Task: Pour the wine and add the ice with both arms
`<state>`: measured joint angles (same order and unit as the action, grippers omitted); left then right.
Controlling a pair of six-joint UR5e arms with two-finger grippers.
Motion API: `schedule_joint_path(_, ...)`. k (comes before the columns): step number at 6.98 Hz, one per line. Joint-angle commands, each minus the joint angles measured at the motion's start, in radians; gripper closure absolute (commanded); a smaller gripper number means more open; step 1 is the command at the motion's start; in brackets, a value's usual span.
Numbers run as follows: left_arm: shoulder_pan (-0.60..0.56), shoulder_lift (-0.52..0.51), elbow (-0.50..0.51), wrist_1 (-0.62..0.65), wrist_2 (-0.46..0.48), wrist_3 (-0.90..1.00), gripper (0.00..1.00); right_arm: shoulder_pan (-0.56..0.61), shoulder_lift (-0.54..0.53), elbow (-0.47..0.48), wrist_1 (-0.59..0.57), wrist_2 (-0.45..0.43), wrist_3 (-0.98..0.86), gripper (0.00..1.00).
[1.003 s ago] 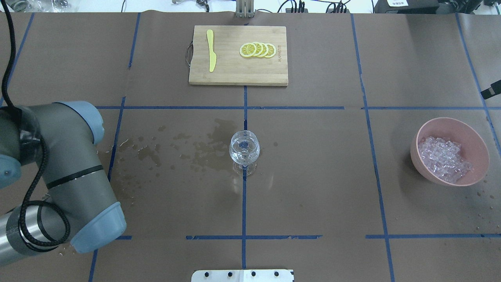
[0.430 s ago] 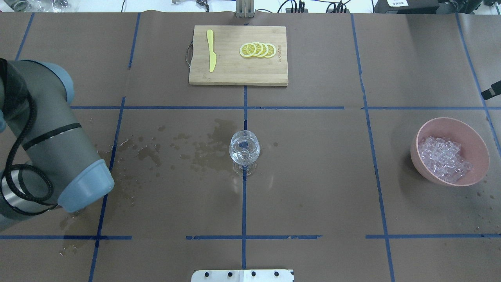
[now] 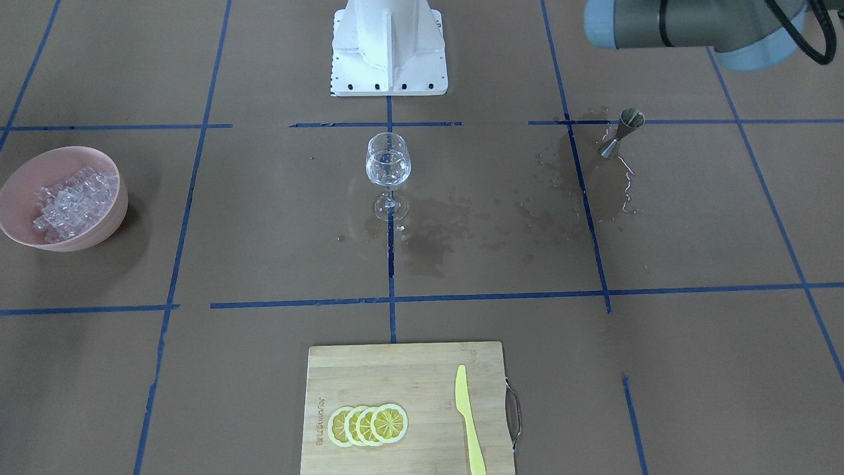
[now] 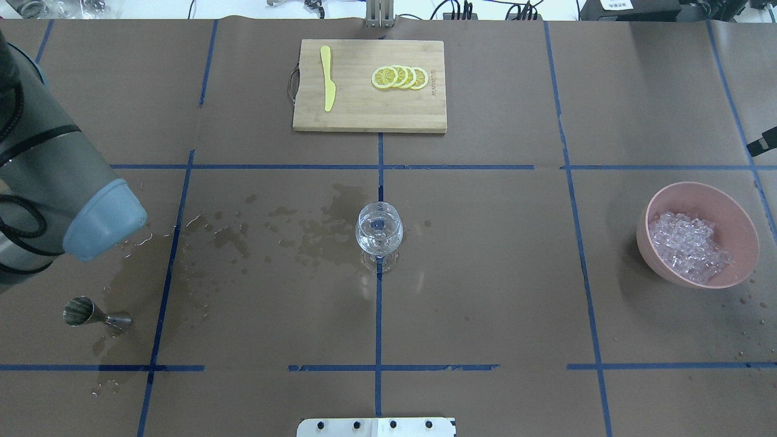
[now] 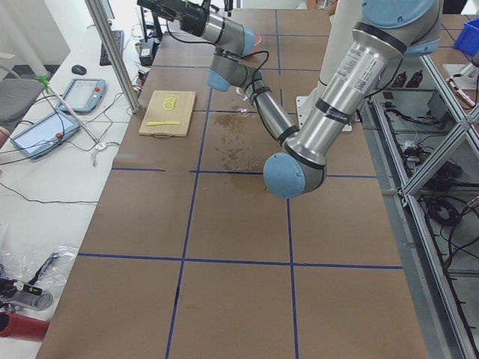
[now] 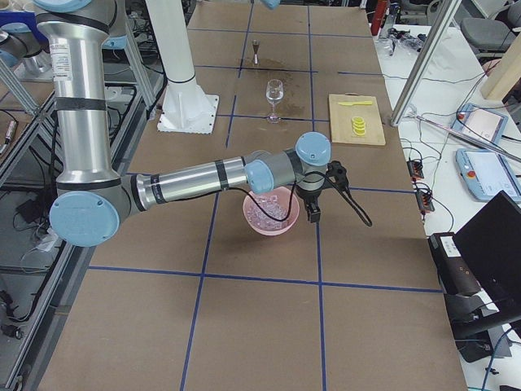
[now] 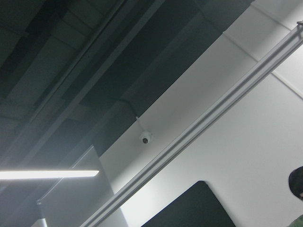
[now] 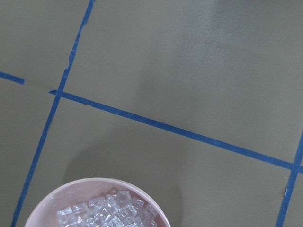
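Observation:
A stemmed wine glass (image 4: 379, 233) stands upright at the table's middle with a little clear wine (image 3: 387, 173) in it. A steel jigger (image 4: 91, 314) stands alone on the wet table top at the left. A pink bowl (image 4: 661, 267) at the right holds many ice cubes (image 4: 689, 246). My left arm (image 4: 61, 176) is raised at the left edge, and its gripper is out of every view. My right gripper (image 6: 313, 216) hangs just beyond the bowl's (image 6: 259, 226) far rim. It shows in the side views and at the top view's right edge, and it is open.
A bamboo cutting board (image 4: 369, 115) at the far middle carries lemon slices (image 4: 400, 77) and a yellow knife (image 4: 328, 79). Wet spill patches (image 4: 273, 237) lie between the jigger and the glass. The white base block (image 3: 389, 46) stands on the robot's side.
My left arm's wrist has swung back and away toward the left edge, uncovering the jigger standing on the table. The glass and the bowl have not moved.

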<state>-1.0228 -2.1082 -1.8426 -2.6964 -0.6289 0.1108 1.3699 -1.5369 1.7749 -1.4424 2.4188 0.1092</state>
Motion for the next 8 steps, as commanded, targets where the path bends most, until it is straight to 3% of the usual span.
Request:
schedule_joint_path(1,-0.217,0.046,0.060,0.133,-0.545,-0.344,0.00,0.000,0.000,0.008,0.000,0.000,0.001,0.00)
schedule_joint_path(4,-0.336,0.167,0.069,0.364,-1.096,-0.479,0.00,0.001,0.009,0.006,0.002,-0.004,0.000,0.00)
schedule_joint_path(6,-0.480,0.267,0.120,0.444,-1.544,-0.481,0.00,0.003,0.009,0.012,0.002,-0.035,0.001,0.00)
schedule_joint_path(7,-0.526,0.336,0.114,0.508,-1.672,-0.479,0.00,0.003,-0.005,0.020,0.002,-0.052,0.027,0.00)
schedule_joint_path(8,-0.539,0.391,0.106,0.539,-1.693,-0.479,0.00,0.000,-0.015,0.071,0.002,-0.043,0.172,0.00)
